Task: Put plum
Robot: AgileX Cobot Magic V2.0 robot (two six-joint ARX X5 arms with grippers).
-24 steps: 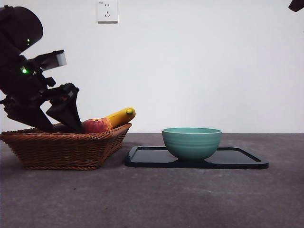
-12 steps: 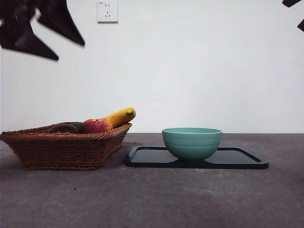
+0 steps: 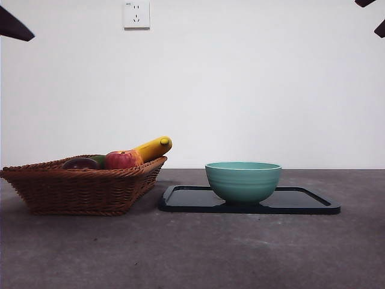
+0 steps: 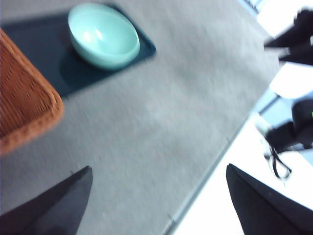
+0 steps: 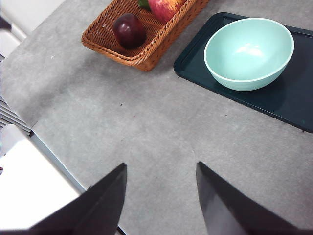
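Already the plum (image 5: 129, 30) lies in the basket (image 5: 146, 56), at about ten o'clock from the bowl (image 5: 248, 53), so we judge the putting done. Our left end effector (image 4: 156, 200) and right end effector (image 5: 161, 196) hang open, empty, high above the worktop (image 5: 161, 127).

The grey table (image 3: 198, 253) carries 1 wicker basket (image 3: 81, 189) and 1 dark tray (image 3: 307, 203).

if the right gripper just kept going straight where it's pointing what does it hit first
Probably bare table. The right gripper, jaws open, looks down on grey tabletop, with the basket, the plum inside it, and the bowl farther along and off to either side. Depth is hard to judge.
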